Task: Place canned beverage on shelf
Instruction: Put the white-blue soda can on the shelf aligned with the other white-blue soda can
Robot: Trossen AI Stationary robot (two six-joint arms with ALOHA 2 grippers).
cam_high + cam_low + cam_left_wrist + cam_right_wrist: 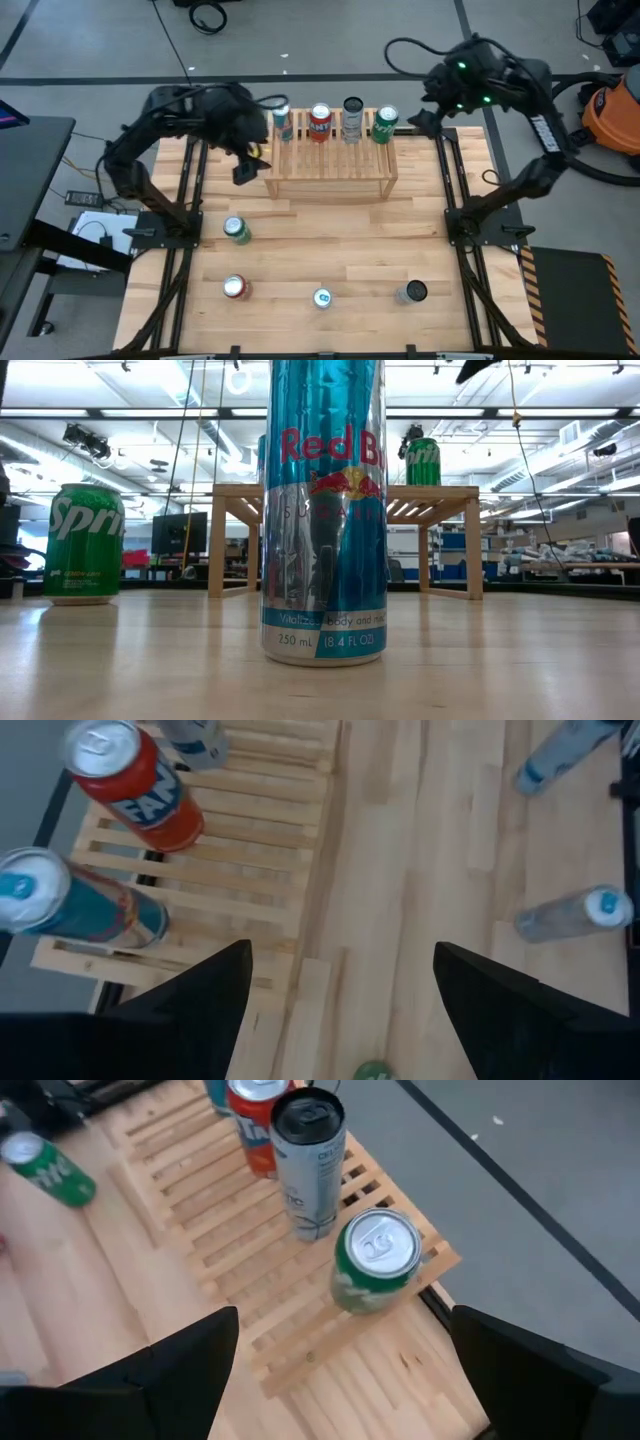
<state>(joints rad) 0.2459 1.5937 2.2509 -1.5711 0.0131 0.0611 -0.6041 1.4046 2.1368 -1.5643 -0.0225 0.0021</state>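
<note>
Shelf (330,160) carries four cans; I count four left on the table (330,250). Left gripper (246,170) and right gripper (428,120) hover released, empty.

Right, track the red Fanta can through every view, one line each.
High: red Fanta can on the shelf's back tier, second from left.
Low: not visible, hidden behind the Red Bull can.
Left wrist: upper left.
Right wrist: top, behind the dark-topped can.
Shared landmark: the shelf.
</note>
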